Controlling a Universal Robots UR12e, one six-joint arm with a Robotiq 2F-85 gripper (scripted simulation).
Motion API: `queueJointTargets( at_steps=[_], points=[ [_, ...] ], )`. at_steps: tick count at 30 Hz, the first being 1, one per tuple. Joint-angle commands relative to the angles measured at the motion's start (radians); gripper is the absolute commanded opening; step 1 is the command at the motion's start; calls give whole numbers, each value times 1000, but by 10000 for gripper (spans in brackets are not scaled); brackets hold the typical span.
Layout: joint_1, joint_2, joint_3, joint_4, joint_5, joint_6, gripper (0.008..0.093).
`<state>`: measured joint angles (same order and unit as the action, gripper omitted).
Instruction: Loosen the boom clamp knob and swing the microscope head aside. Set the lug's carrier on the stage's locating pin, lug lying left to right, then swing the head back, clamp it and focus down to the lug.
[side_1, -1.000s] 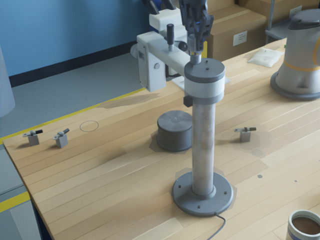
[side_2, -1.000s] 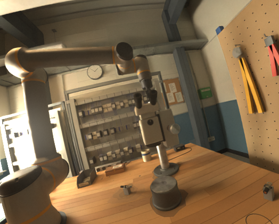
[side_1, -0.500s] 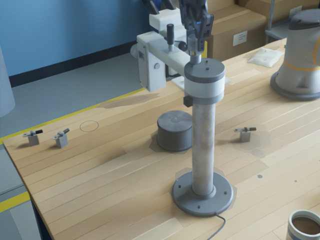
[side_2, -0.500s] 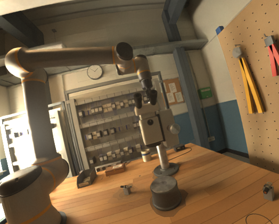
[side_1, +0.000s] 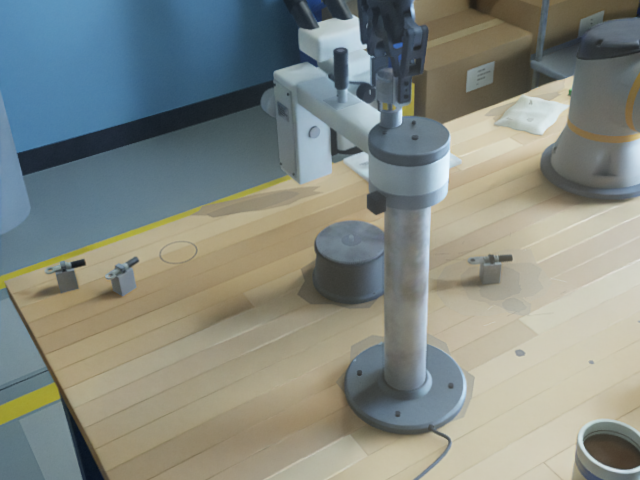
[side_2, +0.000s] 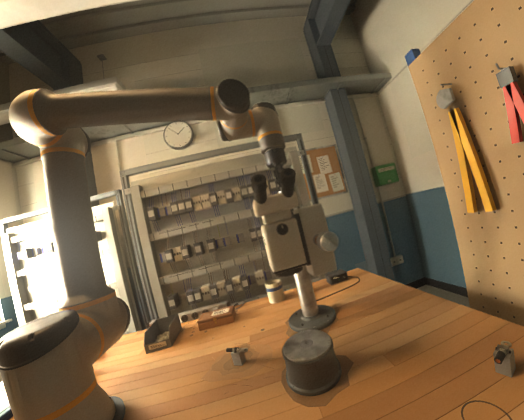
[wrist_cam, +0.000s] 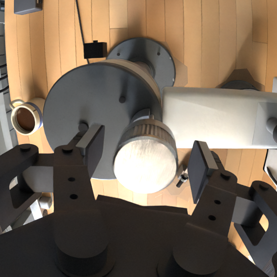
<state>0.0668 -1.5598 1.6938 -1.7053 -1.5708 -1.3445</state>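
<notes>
My gripper hangs open over the top of the microscope post, its fingers on either side of the ribbed metal boom clamp knob and holding nothing. The knob stands on the grey cap of the column. The white boom runs from the column to the microscope head, which sits above the round dark stage. One lug on its grey carrier rests on the bench right of the column. Two more lug carriers stand near the bench's left edge.
Behind the work are cardboard boxes and a blue wall. The robot base stands at the right rear of the bench, with a white pouch next to it. A coffee mug sits at the front right corner. A cable leaves the column's foot.
</notes>
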Motion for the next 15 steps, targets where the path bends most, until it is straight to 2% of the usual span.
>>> queueJointTargets(
  at_steps=[1,7,15],
  points=[
    [0,0,-1,0,0,0,630],
    [0,-2,-12,11,0,0,630],
    [0,-6,-50,53,0,0,630]
  ],
)
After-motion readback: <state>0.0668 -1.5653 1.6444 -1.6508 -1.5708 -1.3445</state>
